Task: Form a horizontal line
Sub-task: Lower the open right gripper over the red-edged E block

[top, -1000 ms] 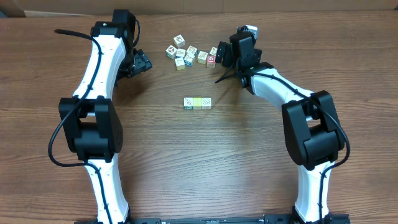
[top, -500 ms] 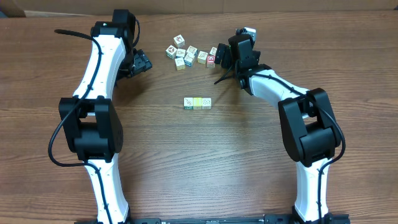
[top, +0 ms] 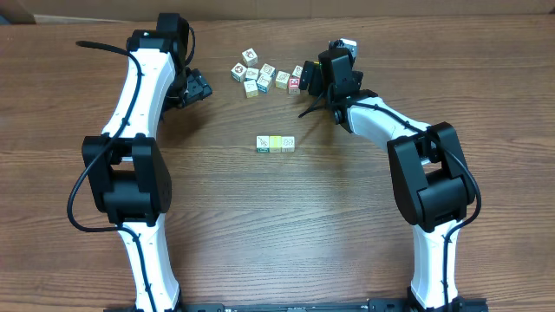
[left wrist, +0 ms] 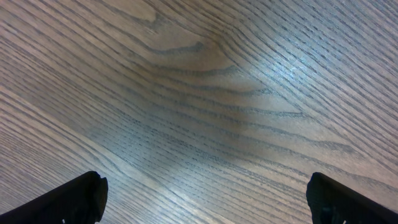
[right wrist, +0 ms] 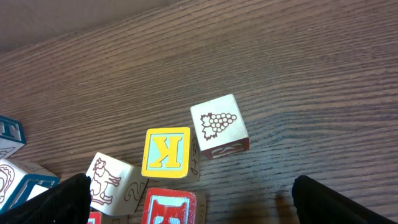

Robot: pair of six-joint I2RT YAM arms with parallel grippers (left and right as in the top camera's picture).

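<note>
A horizontal line (top: 275, 144) of three small cubes lies mid-table: a white-green one, a pale yellow one and a white one, touching edge to edge. Behind it is a loose cluster of picture cubes (top: 264, 75). My right gripper (top: 307, 88) stands open at the cluster's right edge. In the right wrist view the right gripper (right wrist: 191, 194) straddles a red-faced cube (right wrist: 169, 208) without touching it. A yellow K cube (right wrist: 166, 152) and a grape cube (right wrist: 217, 124) lie just beyond. My left gripper (top: 198, 89) is open over bare wood (left wrist: 205, 112), left of the cluster.
A cube with an animal picture (right wrist: 109, 180) and blue-edged cubes (right wrist: 9, 134) sit at the left in the right wrist view. Both white arms reach in from the near edge, the left arm (top: 139, 95) along the left side. The table's far edge (top: 260, 16) is close behind the cluster.
My right gripper has lowered slightly. The left arm and the three-cube row have not moved.
</note>
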